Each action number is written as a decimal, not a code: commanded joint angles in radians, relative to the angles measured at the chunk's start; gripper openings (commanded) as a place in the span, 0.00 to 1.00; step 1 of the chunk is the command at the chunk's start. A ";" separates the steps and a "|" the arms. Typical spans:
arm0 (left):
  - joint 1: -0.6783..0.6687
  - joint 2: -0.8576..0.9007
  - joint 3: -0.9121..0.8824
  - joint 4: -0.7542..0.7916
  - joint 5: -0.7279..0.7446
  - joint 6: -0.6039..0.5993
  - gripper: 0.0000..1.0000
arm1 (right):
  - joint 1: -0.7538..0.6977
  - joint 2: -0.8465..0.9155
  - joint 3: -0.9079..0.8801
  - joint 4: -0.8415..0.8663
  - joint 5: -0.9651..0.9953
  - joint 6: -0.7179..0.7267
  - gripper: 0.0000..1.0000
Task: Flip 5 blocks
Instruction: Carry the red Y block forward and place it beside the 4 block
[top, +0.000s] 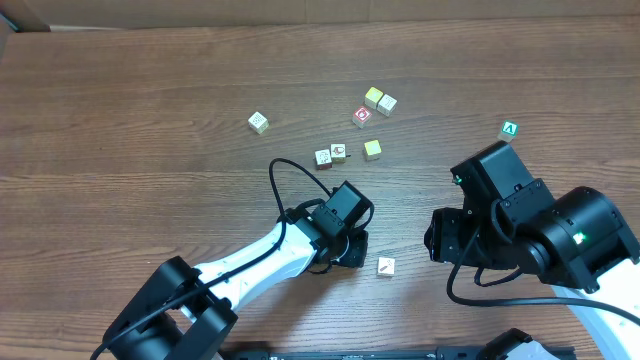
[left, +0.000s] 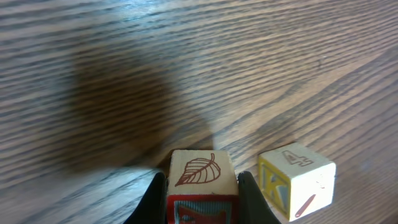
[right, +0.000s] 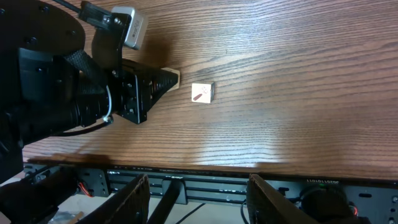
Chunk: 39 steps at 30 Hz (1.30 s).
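Nearest the table's (top: 120, 120) front edge, the left gripper (left: 202, 190) is clenched on the leaf block (left: 196, 168). Its dark fingers (left: 152, 199) press the block's two sides, and the leaf face is turned sideways. From overhead the gripper's body hides this block entirely. Just beside it, not touching, sits the K block (left: 297, 180), with a red stroke on its top. It is the closest thing that could crowd the grip.

The right gripper (right: 199, 183) hangs over the front edge with its jaws apart and nothing between them. It is aimed at the K block and well apart from it.

Farther out, past the left gripper, a pair of blocks (top: 331, 155) lie touching, with a yellow cube (top: 372, 149) just beside them. Beyond these sits a red block (top: 362, 117). Farther still, a second yellow cube (top: 374, 97) touches a pale block (top: 387, 104). A lone block (top: 258, 122) lies off to one side, well apart from the others. The green cube (top: 510, 130) sits just beyond the right arm (top: 520, 220), near its housing.
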 joint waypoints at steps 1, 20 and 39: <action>-0.032 0.043 -0.003 0.003 0.037 -0.040 0.04 | -0.004 -0.012 0.021 0.003 0.009 -0.008 0.51; -0.069 0.043 -0.004 -0.045 0.044 -0.081 0.30 | -0.004 -0.012 0.021 -0.008 0.009 -0.008 0.51; -0.034 0.042 -0.003 -0.003 0.004 -0.163 0.34 | -0.004 -0.012 0.021 -0.019 0.008 -0.007 0.51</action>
